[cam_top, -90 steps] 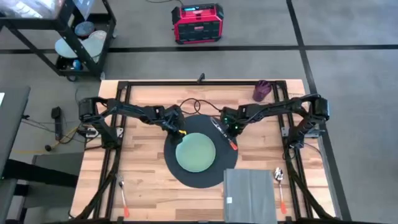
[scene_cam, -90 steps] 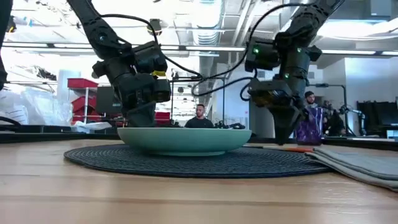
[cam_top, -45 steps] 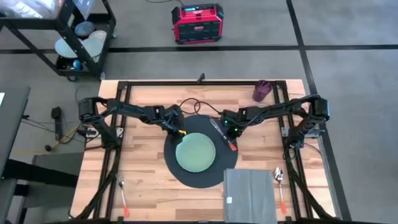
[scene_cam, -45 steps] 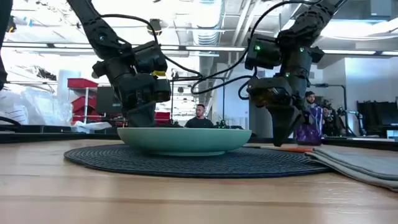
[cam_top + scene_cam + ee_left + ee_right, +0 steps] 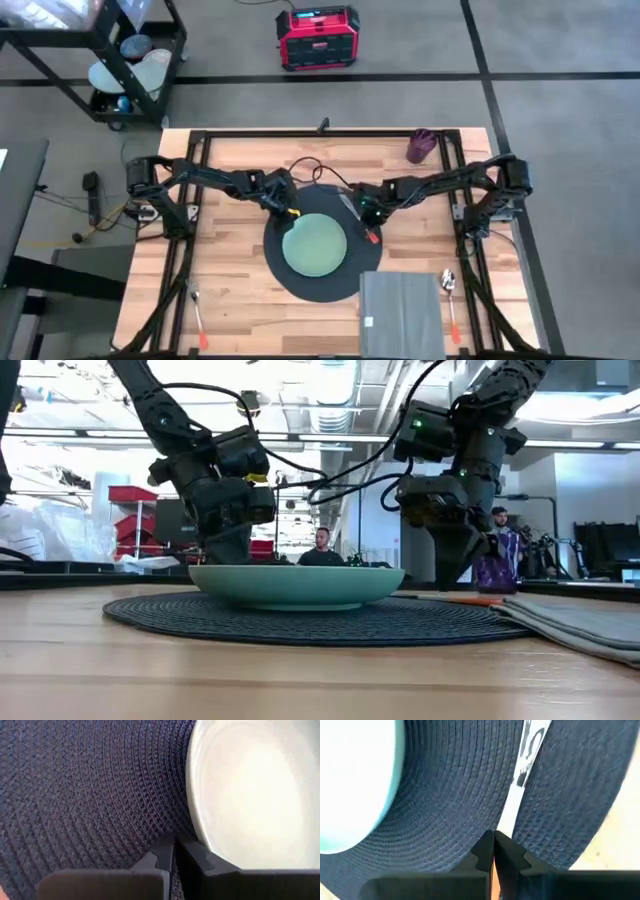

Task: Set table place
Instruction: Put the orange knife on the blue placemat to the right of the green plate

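A: Report the near edge of the tabletop (image 5: 230, 290).

B: A grey folded napkin (image 5: 400, 312) lies at the near right, cut off by the frame edge. A spoon (image 5: 449, 300) lies just beside it on the right; another utensil (image 5: 198, 318) lies at the near left, type unclear.

A: Location of the placemat (image 5: 290, 275)?

B: Centre of the tabletop, carrying the pale green bowl (image 5: 315, 247). The napkin's corner overlaps its near right edge.

A: Arm poses?

B: Both arms reach inward from the sides, wrists angled down. The left gripper (image 5: 287, 209) is low at the bowl's far left rim, fingers (image 5: 162, 857) closed together, holding nothing. The right gripper (image 5: 367, 215) is at the mat's far right edge, fingers (image 5: 484, 851) closed just above a thin utensil (image 5: 517, 795) with an orange handle; its type is unclear.

A: Farther back?

B: A purple cup (image 5: 420, 146) at the far right corner.
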Tool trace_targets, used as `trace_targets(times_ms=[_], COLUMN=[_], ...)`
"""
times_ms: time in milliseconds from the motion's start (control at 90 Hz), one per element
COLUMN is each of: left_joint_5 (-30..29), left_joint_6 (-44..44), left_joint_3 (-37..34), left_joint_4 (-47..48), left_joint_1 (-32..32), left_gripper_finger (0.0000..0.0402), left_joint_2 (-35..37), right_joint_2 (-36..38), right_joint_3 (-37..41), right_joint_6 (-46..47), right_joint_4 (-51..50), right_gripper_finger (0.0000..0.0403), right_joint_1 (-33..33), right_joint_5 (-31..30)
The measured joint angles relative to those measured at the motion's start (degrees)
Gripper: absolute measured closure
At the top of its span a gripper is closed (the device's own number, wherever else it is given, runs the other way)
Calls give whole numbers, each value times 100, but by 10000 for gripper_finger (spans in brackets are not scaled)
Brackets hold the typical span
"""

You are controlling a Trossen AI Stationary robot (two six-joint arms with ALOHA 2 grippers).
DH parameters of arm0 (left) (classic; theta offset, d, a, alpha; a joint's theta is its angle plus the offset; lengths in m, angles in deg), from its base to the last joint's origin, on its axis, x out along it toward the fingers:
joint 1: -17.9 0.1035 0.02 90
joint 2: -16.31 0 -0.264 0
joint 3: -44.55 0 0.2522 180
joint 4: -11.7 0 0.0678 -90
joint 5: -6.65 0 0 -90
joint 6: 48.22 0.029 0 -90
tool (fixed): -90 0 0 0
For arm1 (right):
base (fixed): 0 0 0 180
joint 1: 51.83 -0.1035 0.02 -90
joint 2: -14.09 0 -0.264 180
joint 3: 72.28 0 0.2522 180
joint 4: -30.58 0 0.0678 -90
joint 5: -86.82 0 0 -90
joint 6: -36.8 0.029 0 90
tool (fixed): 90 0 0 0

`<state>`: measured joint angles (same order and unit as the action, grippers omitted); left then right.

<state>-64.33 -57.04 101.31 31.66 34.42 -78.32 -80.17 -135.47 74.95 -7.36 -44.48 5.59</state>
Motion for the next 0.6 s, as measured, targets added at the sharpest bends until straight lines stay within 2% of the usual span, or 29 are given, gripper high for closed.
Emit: trace_targets(times_ms=[300, 433, 600], left_joint_5=[0, 0, -4], left_joint_6=[-48, -48, -48], left_joint_3=[0, 0, 0], left_joint_4=[-39, -39, -87], left_joint_1=[0, 0, 2], left_gripper_finger=[401, 402, 401], left_joint_2=[-2, -2, -2], right_joint_2=[-7, -7, -7], right_joint_3=[0, 0, 0], right_joint_6=[-152, -422, -572], right_joint_4=[-367, -780, -789], right_gripper_finger=[403, 403, 403], right_joint_1=[-16, 126, 303], right_joint_5=[-41, -159, -152])
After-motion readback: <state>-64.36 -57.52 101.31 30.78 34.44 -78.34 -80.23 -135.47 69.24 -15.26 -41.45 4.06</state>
